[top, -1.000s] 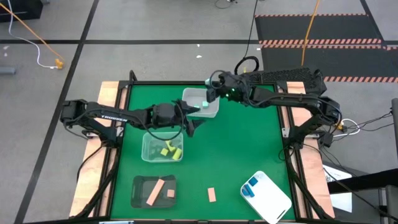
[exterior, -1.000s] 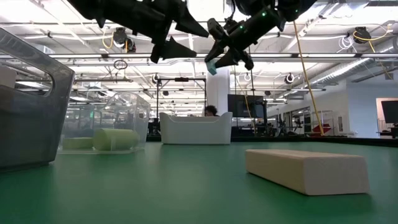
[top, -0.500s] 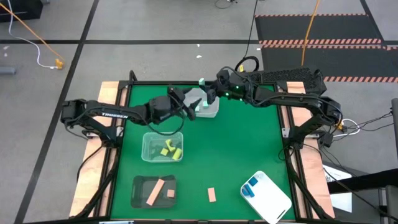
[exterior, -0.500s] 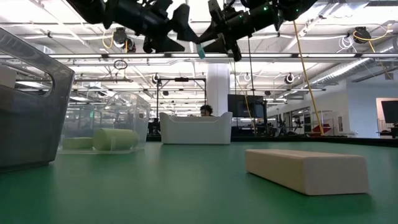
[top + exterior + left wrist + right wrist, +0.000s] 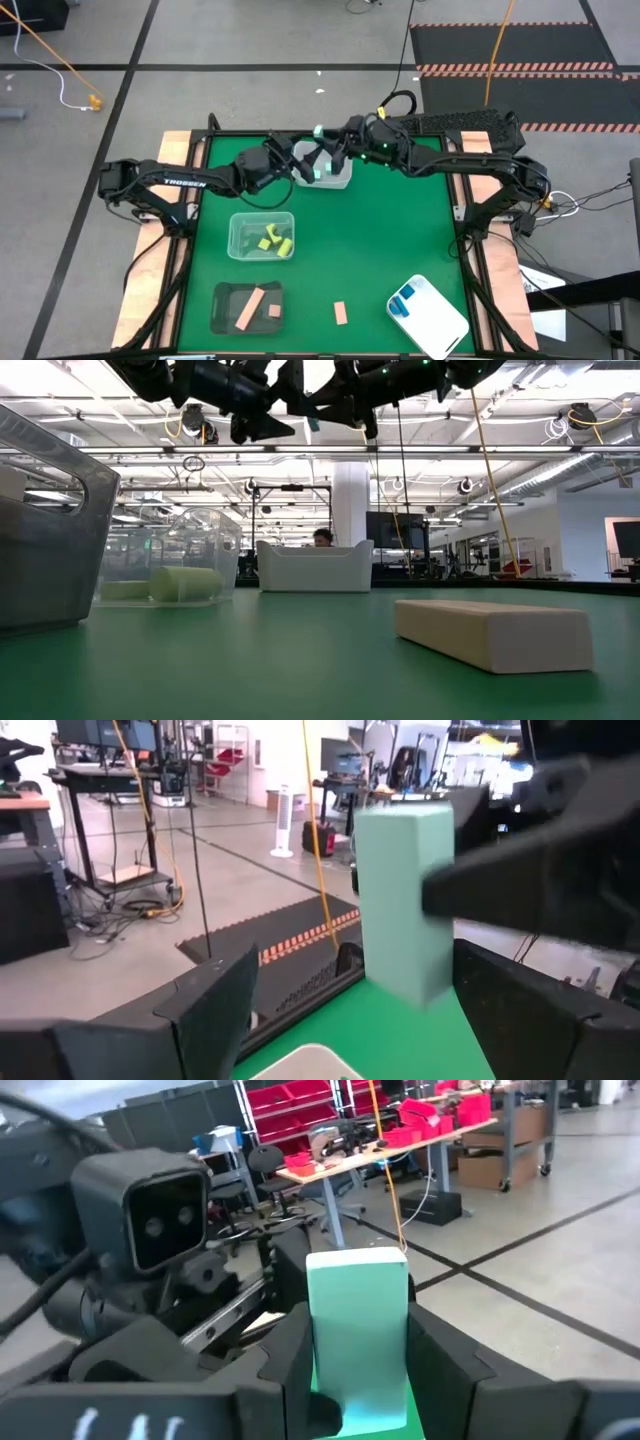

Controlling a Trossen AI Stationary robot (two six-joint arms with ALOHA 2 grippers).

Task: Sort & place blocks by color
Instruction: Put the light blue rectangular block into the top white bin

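A mint green block (image 5: 357, 1330) sits between the fingers of my right gripper (image 5: 357, 1355), high above the table in the low view (image 5: 311, 422). My right gripper (image 5: 323, 150) hovers over the white far tray (image 5: 340, 180), which has mint green in it. My left gripper (image 5: 303, 160) faces it from the table's left and is open. Its fingers (image 5: 210, 1005) stand on either side of the block (image 5: 405, 900), apart from it. Yellow blocks (image 5: 272, 240) lie in a clear container. Tan-pink blocks (image 5: 250, 306) lie in a dark tray, and blue ones (image 5: 405, 300) in a white tray. My right gripper pinches the mint green block between its two fingers (image 5: 440, 1365), one on each of two opposite sides (image 5: 395, 1350). It comes from the table's right, about level. The block's free end (image 5: 356, 1265) juts out past the fingertips. The block is lifted clear, above the far tray.
One tan-pink bar (image 5: 340, 312) lies loose on the green mat near the near edge; in the low view it shows large (image 5: 490, 632). The clear container (image 5: 262, 236) sits left of centre. The green mat between it and the right edge is bare. A person's head (image 5: 322, 538) shows behind the table.
My right gripper has carried the mint block upward and a little toward the table's left. My left gripper has risen and swung from near the clear container toward the far edge, turning until its open fingers stand around the block.
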